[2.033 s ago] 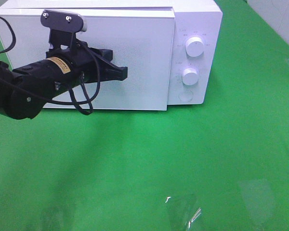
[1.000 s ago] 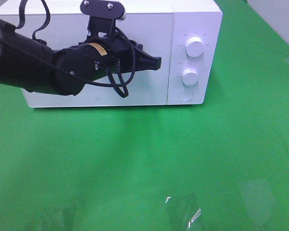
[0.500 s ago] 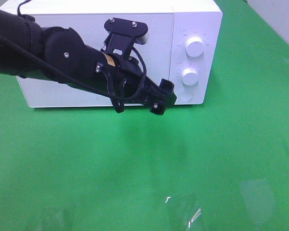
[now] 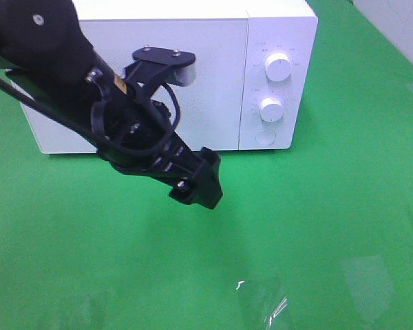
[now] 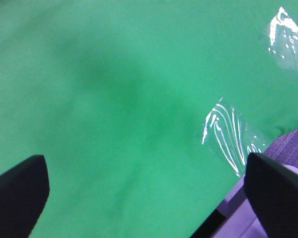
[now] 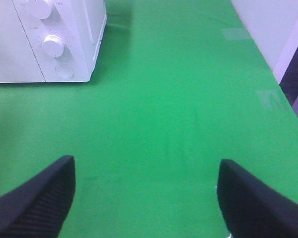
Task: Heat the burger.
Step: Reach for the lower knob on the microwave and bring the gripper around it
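Observation:
The burger is out of view. A white microwave (image 4: 213,75) stands at the back of the green table with its door shut; its control panel also shows in the right wrist view (image 6: 44,39). My left gripper (image 4: 199,187) hangs in front of the door's lower right corner, tilted down over the cloth. In the left wrist view my left gripper (image 5: 144,193) is open, with only green cloth between its fingers. In the right wrist view my right gripper (image 6: 146,193) is open and empty, right of the microwave and well above the table.
Two white knobs (image 4: 279,67) (image 4: 271,108) and a round button (image 4: 265,137) sit on the microwave's panel. Shiny clear patches (image 4: 261,302) (image 5: 228,134) lie on the cloth near the front. The table's right edge (image 6: 283,84) meets a white wall.
The microwave door went from ajar to shut. My left arm swung from the door across to the right and then down toward the table, and its jaws opened.

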